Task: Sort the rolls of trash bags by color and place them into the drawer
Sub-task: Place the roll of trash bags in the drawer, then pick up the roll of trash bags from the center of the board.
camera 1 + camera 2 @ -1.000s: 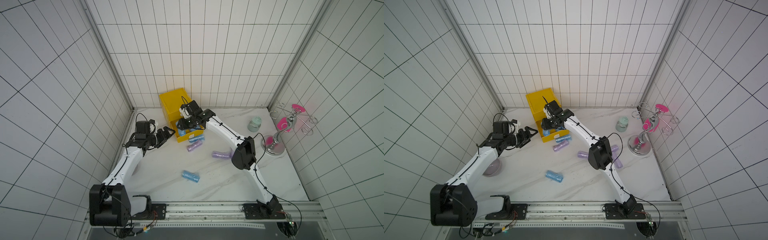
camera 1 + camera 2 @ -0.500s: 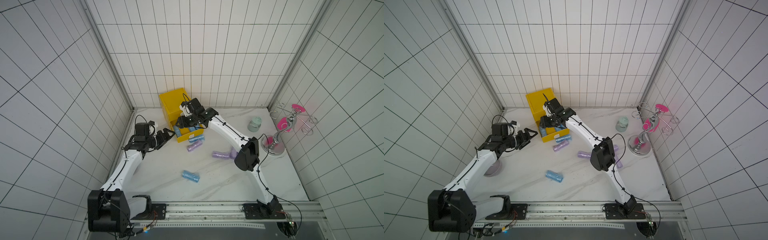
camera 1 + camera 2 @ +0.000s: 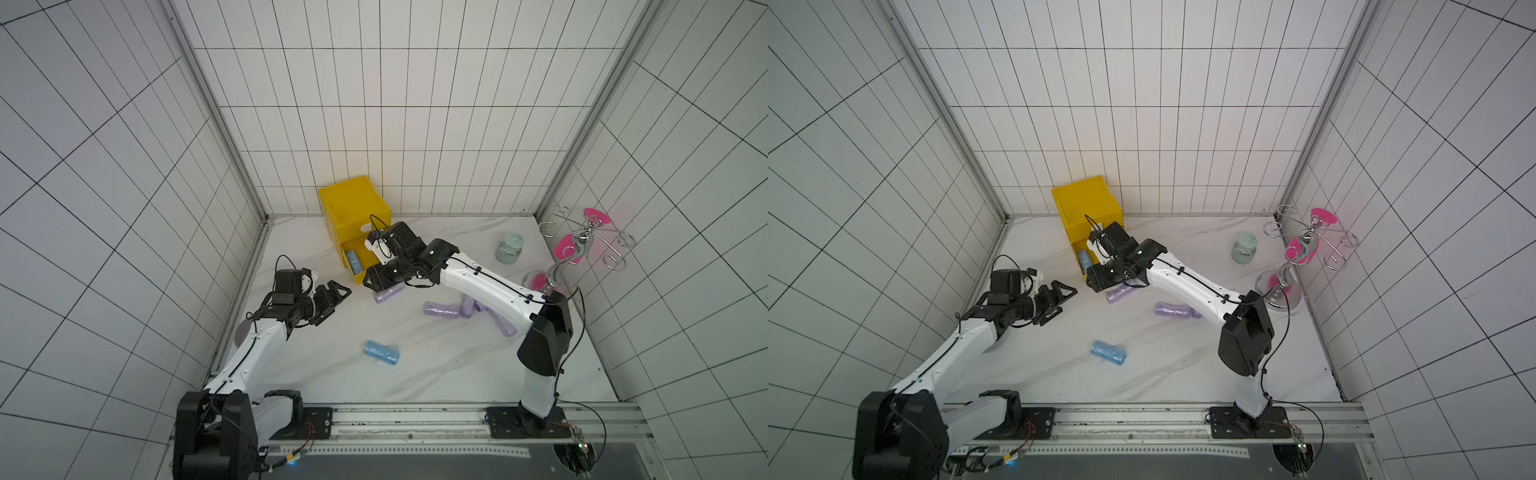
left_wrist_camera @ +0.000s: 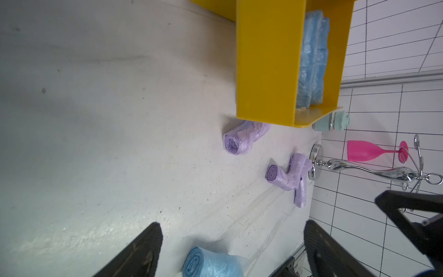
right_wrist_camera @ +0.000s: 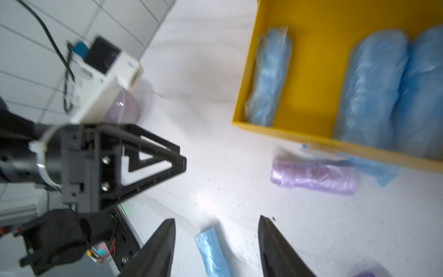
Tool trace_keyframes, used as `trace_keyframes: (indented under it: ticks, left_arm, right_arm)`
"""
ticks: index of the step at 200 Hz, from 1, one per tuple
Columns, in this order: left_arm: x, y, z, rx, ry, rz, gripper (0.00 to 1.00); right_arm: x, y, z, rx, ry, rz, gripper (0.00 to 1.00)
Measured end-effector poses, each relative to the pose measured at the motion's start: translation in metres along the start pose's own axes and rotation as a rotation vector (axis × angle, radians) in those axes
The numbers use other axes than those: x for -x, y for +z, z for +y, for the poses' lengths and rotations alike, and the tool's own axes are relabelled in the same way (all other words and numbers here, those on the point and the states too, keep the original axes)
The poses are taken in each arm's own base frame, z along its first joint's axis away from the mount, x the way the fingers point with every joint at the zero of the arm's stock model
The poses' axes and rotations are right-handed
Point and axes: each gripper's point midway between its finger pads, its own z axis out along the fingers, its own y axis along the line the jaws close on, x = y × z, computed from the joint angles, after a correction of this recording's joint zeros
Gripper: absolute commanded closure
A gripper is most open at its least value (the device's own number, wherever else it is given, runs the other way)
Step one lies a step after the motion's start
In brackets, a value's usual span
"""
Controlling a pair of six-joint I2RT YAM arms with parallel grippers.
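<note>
Right wrist — lilac roll (image 5: 312, 178) beside gripper (image 5: 215, 218)

The right tool (image 3: 369, 284) hangs just before the open drawer (image 5: 309, 79), crowding that entry, and a lilac roll (image 3: 388, 294) lies just beside the drawer's front edge. Bare surface (image 3: 316, 365) stretches between the left tool (image 3: 341, 300) and the lone blue roll (image 3: 381, 352).

Yellow drawer (image 5: 311, 79), light blue rolls (image 5: 371, 91), lilac rolls (image 3: 441, 309), white grey-veined table (image 3: 436, 370), pink glass (image 4: 364, 152), pale green jar (image 3: 508, 252)

Rolls (image 5: 371, 88) lie in the drawer (image 5: 314, 72) (loose rolls (image 5: 312, 177) on the table (image 5: 215, 120) before it)
</note>
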Motion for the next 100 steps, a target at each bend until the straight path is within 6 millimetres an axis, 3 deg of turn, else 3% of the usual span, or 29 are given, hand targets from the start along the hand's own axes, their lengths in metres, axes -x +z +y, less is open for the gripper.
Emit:
trace_keyframes:
  ticks: [48, 76, 100]
  left_arm:
    - [-0.022, 0.002, 0.022, 0.019, -0.053, 0.018, 0.09]
    - [-0.032, 0.000, 0.029, 0.023, -0.065, 0.020, 0.09]
    - [-0.037, -0.004, 0.031, 0.020, -0.061, 0.014, 0.09]
  right_arm:
    - [-0.103, 0.046, 0.014, -0.038, -0.080, 0.221, 0.34]
    - [-0.137, 0.057, 0.024, -0.047, -0.120, 0.280, 0.33]
    - [-0.151, 0.062, 0.026, -0.057, -0.131, 0.298, 0.33]
